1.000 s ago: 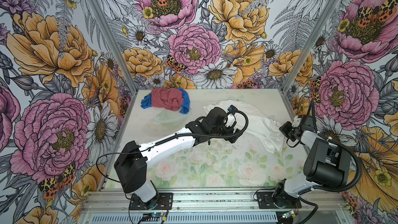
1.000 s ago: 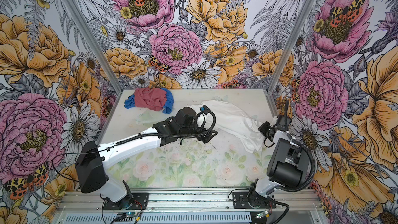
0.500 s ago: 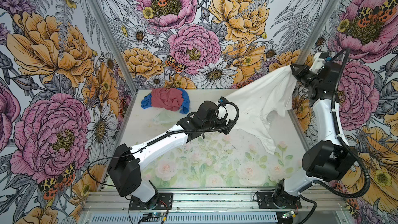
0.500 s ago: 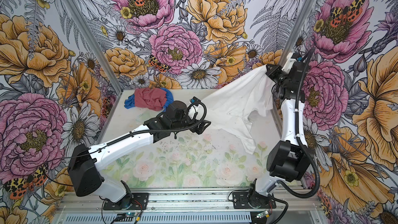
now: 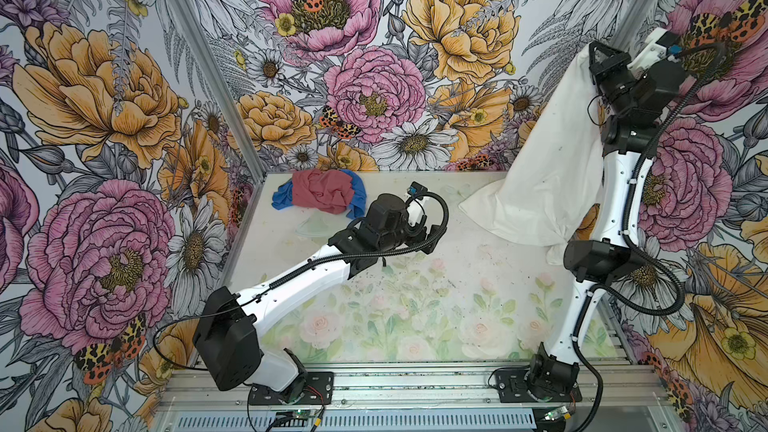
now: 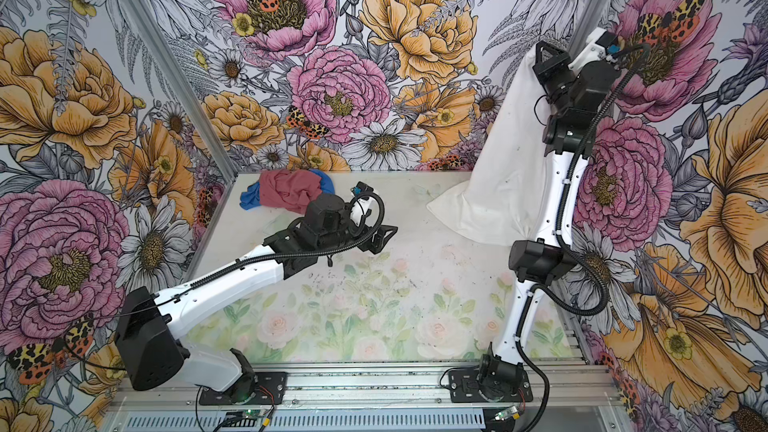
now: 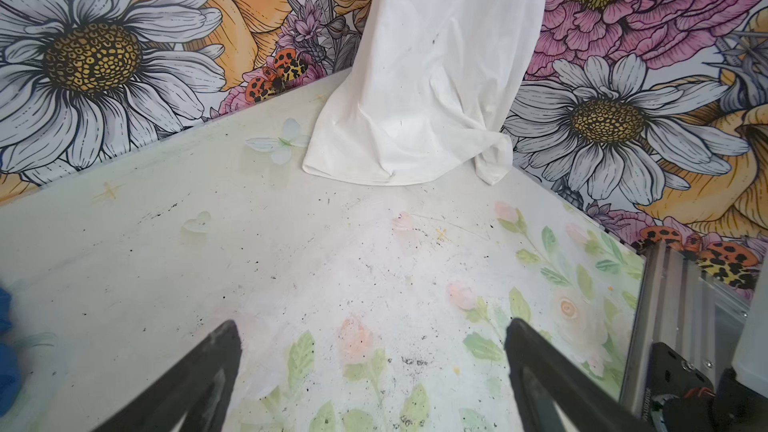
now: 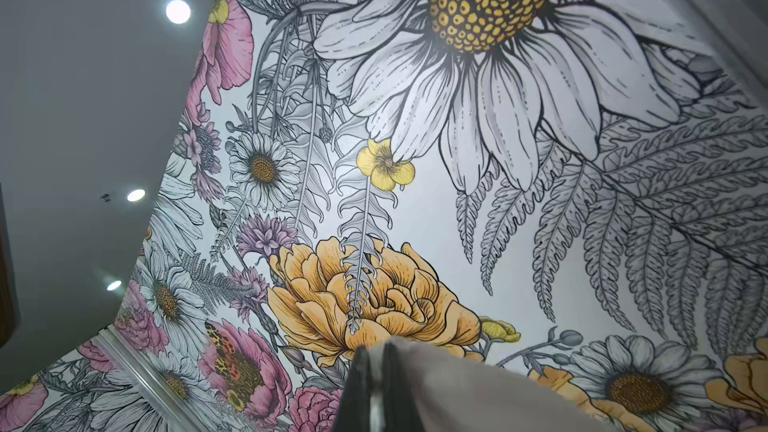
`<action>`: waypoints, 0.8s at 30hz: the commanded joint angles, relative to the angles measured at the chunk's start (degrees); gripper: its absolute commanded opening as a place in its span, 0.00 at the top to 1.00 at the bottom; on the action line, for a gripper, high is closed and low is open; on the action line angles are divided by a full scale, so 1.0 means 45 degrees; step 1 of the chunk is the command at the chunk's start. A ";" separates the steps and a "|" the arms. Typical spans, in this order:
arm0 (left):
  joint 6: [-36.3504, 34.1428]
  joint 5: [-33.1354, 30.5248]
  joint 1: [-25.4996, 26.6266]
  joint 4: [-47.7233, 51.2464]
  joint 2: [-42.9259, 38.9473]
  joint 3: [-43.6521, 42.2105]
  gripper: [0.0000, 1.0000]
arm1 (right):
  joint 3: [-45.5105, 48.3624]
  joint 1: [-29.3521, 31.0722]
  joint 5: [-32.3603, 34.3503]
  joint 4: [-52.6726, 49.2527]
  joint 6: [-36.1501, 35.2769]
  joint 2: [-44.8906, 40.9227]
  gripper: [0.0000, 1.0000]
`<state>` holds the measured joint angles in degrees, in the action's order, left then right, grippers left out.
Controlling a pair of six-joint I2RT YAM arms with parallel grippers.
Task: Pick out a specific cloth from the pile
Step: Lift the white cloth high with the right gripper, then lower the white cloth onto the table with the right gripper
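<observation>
The right gripper is raised high by the corner post, its fingers pinched together on an upper edge of the thin, softly wrinkled white cloth. The cloth hangs from those fingers in a long drape alongside the arm. The cloth's lower hem reaches down to the pale flower-printed table. From where I stand I can see that the hem rests on the table. The pile, a dusty red-pink garment bunched over a royal-blue one, lies well apart from the hanging cloth and just behind the left gripper. That gripper has its fingers spread wide and empty, low over bare table and pointing toward the hem. The pick looks nearly done, since nothing from the pile clings to the white fabric. To finish it well, I would hold the pinch firm, because so little fabric sits between the fingers that a jerk could let it slip. I would also swing the cloth slowly away from the wall so the hem does not drag or snag. The open fingers could catch the hem if it has to be laid flat.
</observation>
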<state>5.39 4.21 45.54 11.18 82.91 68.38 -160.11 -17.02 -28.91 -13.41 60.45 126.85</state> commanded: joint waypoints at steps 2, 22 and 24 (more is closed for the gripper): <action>-0.0123 -0.0272 -0.0137 -0.0566 -0.0408 -0.0333 0.01 | -0.0478 0.1012 -0.0129 0.1156 0.0455 -0.0190 1.00; 0.0670 -0.0487 -0.0159 -0.1108 -0.0462 -0.1377 0.01 | 0.7716 0.2786 -0.0130 0.8034 0.3641 -0.1752 1.00; 0.0643 -0.0422 -0.0139 -0.1084 -0.0437 -0.1314 0.01 | 0.9842 0.2282 -0.0322 0.8519 0.3522 -0.2739 1.00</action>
<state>7.55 2.96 45.19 7.88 81.52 62.33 -123.96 -3.70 -30.33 14.37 75.16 120.77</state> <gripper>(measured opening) 0.990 0.062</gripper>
